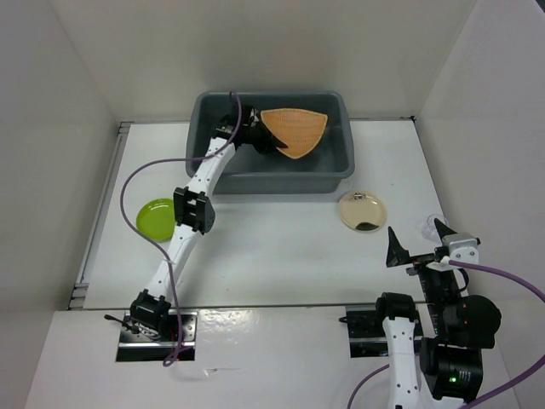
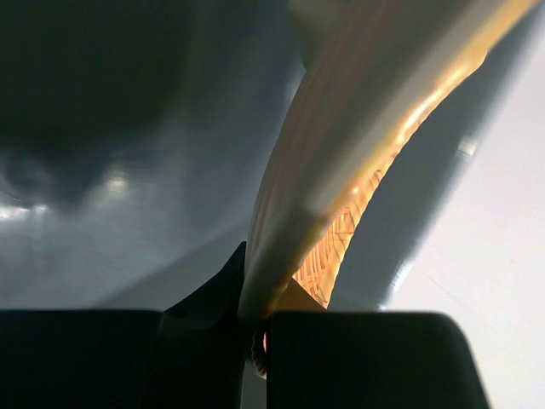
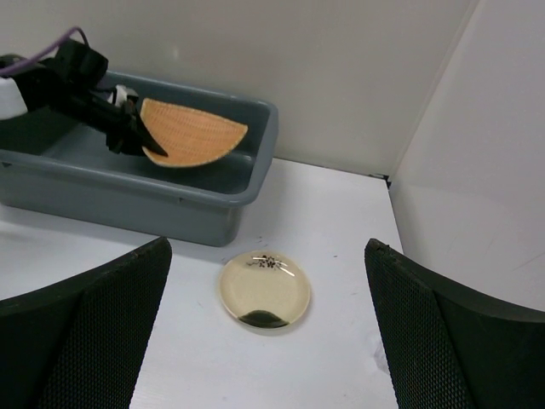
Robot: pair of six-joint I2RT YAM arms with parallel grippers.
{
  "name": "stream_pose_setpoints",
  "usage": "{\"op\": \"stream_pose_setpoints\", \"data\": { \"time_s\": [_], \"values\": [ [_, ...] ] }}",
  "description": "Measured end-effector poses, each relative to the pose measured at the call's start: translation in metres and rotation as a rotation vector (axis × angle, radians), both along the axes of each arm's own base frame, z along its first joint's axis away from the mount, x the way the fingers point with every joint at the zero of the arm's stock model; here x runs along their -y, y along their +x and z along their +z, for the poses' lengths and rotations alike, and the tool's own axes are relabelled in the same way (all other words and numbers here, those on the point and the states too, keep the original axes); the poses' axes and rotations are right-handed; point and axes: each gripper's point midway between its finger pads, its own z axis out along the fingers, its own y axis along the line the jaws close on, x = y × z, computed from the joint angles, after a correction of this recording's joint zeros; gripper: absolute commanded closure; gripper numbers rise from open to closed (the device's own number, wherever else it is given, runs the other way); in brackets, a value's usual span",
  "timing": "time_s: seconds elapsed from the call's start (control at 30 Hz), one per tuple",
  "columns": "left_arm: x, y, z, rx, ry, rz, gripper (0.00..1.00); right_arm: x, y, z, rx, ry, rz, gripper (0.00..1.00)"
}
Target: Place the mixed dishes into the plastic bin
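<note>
Basket tray (image 1: 294,132) sits pinched at its left end in my left gripper (image 1: 262,139), tilted on edge between the walls of the bin (image 1: 272,181). My left arm stretches forward over the bin's near wall. The tray's long axis runs along the bin's length, its tip pointing right and apart from the right wall. My right gripper (image 1: 417,241) is spread wide near its base, with the cream plate (image 1: 362,210) ahead of it on the table.

No text, label, brand name or number can be read anywhere in these views. The only candidate is a small dark mark on the cream-gold plate (image 3: 265,291), just inside its far rim. The plate lies toward the right edge of the table (image 1: 281,256), and the mark is too small to tell lettering from ornament.
</note>
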Motion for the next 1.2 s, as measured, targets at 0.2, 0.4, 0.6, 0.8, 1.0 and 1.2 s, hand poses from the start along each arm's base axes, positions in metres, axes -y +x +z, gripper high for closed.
{"op": "stream_pose_setpoints", "data": {
  "time_s": [0.2,0.4,0.6,0.8,1.0,1.2],
  "values": [
    [0.005,-0.006,-0.044,-0.111,0.010,0.012,0.83,0.000,-0.001,0.000,0.004,-0.001,-0.001,0.02],
    [0.008,-0.010,-0.048,-0.121,0.010,-0.001,0.56,0.001,-0.001,0.001,0.006,0.004,-0.007,0.02],
    [0.008,-0.011,-0.048,-0.112,0.011,-0.018,0.30,0.001,-0.001,0.001,0.006,0.005,-0.009,0.02],
    [-0.001,-0.010,-0.033,-0.082,0.043,-0.011,0.00,0.001,-0.001,0.001,0.006,0.005,-0.010,0.02],
    [-0.030,-0.015,0.063,0.061,0.098,0.031,0.00,0.001,-0.004,0.002,0.015,0.003,-0.010,0.02],
    [-0.086,-0.062,0.224,0.381,0.357,0.240,0.00,0.001,-0.010,0.004,0.040,0.000,-0.014,0.02]
  ]
}}
